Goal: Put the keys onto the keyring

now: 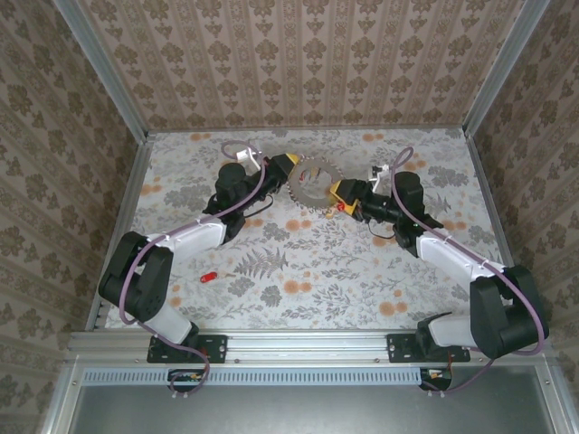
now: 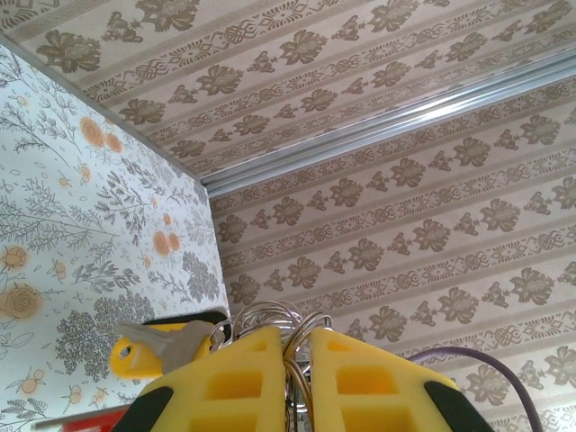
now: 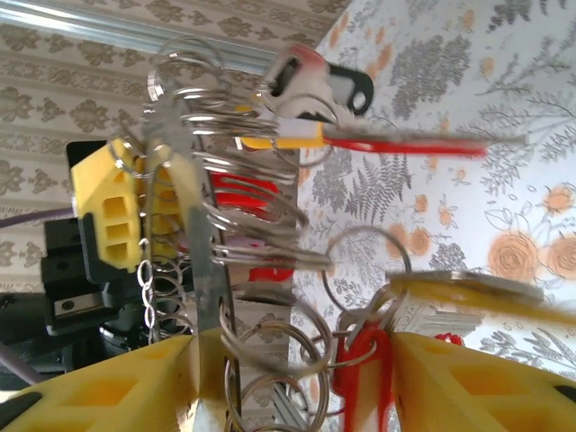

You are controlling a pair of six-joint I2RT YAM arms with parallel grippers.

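Top external view has both arms reaching to the upper middle of the frame, where the large flat grey metal keyring (image 1: 301, 188) with its toothed rim is held up off the floral-patterned desk (image 1: 298, 271) between them. The left gripper (image 1: 288, 163) meets it from the upper left, the right gripper (image 1: 340, 192) from the right. One small red-headed key (image 1: 209, 276) lies alone on the desk at lower left, well apart from both arms; I judge it is not yet on the keyring.

Left wrist view shows the left gripper's yellow fingers (image 2: 243, 378) drawn narrow, with thin wire split rings (image 2: 279, 315) and seemingly the keyring's edge pinched in the slit between them. That grip likely serves as a steady clamp, presenting the keyring so the other arm can work on it.

Right wrist view sees the keyring edge-on as a grey strip running up the frame, strung with many split rings. Red-headed keys (image 3: 405, 144) and a black-headed key (image 3: 346, 85) hang off them at upper right. The right gripper's yellow fingers (image 3: 108, 396) stand wide apart at the bottom corners, with a red key (image 3: 364, 369) dangling in the gap; whether either pad touches it I cannot tell. A wide stance suits lining up before closing.
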